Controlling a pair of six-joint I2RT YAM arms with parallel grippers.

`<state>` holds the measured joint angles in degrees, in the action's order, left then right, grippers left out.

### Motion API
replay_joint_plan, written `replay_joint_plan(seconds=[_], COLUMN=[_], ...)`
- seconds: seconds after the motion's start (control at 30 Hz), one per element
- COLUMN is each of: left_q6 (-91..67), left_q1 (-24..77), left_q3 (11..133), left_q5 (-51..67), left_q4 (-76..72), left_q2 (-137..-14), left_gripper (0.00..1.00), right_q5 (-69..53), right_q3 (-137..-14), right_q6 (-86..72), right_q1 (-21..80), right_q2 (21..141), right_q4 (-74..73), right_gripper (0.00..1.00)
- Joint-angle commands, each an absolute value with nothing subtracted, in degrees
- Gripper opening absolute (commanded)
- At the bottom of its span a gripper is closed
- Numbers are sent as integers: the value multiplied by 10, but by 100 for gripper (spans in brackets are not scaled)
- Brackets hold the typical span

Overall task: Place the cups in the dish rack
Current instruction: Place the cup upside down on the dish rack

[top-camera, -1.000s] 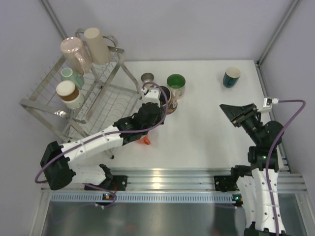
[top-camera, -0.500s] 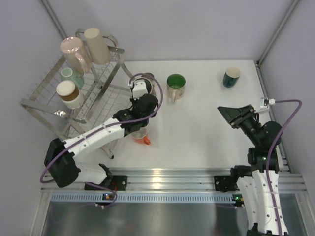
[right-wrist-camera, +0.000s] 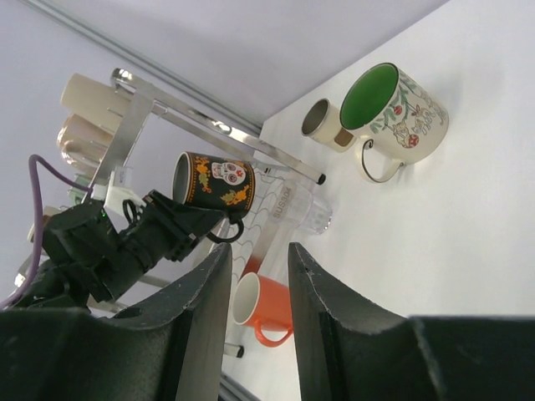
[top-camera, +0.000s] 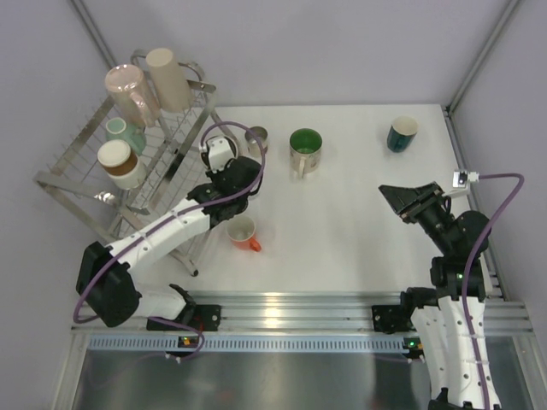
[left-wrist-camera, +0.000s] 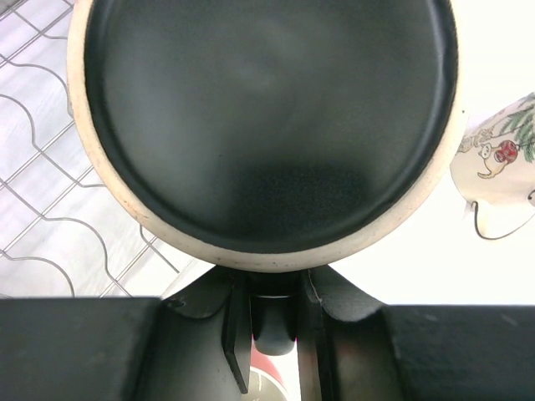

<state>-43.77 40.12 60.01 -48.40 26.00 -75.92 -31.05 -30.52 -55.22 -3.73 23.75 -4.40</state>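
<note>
My left gripper point(top-camera: 225, 173) is shut on the handle of a black skull-patterned mug point(right-wrist-camera: 216, 182) and holds it in the air at the right edge of the silver wire dish rack point(top-camera: 102, 184). The mug's dark underside fills the left wrist view point(left-wrist-camera: 267, 125). A pink cup point(top-camera: 128, 90), a beige cup point(top-camera: 167, 77), a teal cup point(top-camera: 124, 132) and a brown-banded cup point(top-camera: 118, 161) sit in the rack. On the table are a green-inside white mug point(top-camera: 304, 147), a small steel cup point(top-camera: 255, 137), a dark teal cup point(top-camera: 401, 133) and an orange mug point(top-camera: 244, 232). My right gripper point(top-camera: 402, 198) is open and empty.
A clear glass point(right-wrist-camera: 311, 219) lies by the rack's foot. The rack's wavy wire floor point(left-wrist-camera: 50, 209) is just left of the held mug. Grey walls enclose the white table point(top-camera: 359, 231). A metal rail point(top-camera: 291, 307) runs along the near edge.
My left gripper has carried the black mug leftward from beside the green-inside mug to the rack's edge, uncovering the orange mug. The right arm has barely moved.
</note>
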Motion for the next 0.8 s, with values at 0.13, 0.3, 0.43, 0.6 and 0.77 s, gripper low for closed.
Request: replay_joint_plan(seconds=[0.13,0.3,0.43,0.6,0.77], left_q6=[-453,-449,-459,-473,-470], left_q1=[371,365,361,359,348], left_q3=[616,606,598,581,577], left_q5=[-542,-552,-551,-551,-551], left_q4=[218,219,218,218,218], left_q2=[-747,-755,-762,-763,-772], left_gripper=[0,0,0,0,0], right_q5=[-299,-289,-284,-287,-284], right_q3=[-340,-344,-347,-359,-368], right_q6=[-526,-513,-505,-501,-497], right_q1=[-28,-25,-20,-17,-15], right_q2=[229,229,229,236,239], right_q4=[-57,-66,-69,-73,-73], right_gripper=[34,34,34,35,35])
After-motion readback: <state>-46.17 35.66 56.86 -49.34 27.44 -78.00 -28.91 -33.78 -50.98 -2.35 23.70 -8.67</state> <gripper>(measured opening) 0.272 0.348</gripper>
